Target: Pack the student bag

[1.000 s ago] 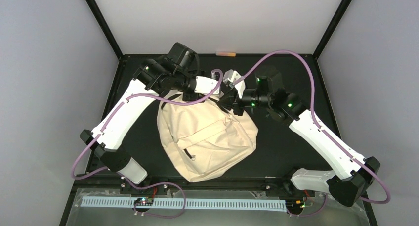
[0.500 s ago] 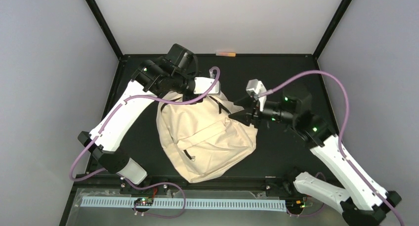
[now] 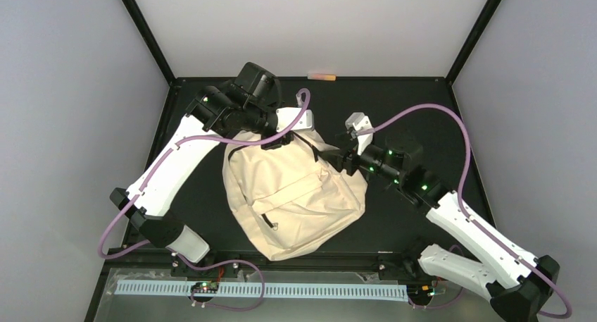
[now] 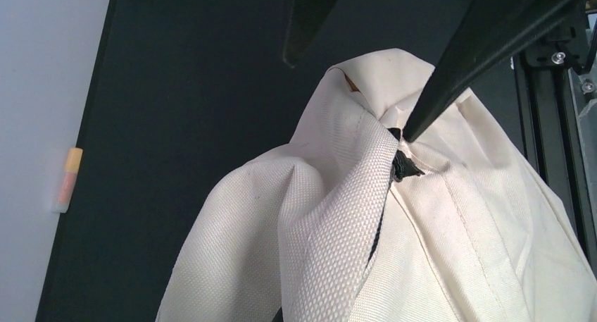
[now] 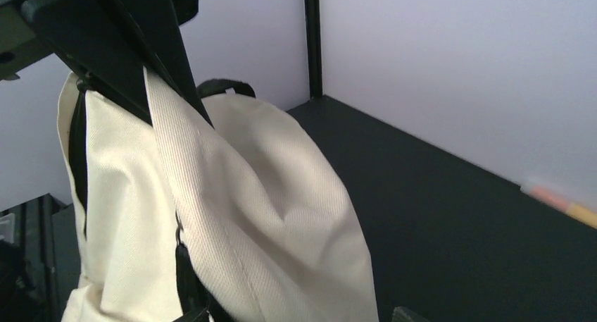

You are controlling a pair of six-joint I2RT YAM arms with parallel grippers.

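Left gripper [image 3: 276,140] pinches the student bag [image 3: 296,195] at its 12 o'clock edge. Right gripper [image 3: 336,158], jaws spread, straddles fabric at 2 o'clock.

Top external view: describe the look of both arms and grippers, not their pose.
The left arm and right arm have white link shells and black joints. A purple cable loops loosely along each, and small green lights glow on the joints. The left gripper and right gripper carry black, tapering fingers by a white wrist block.
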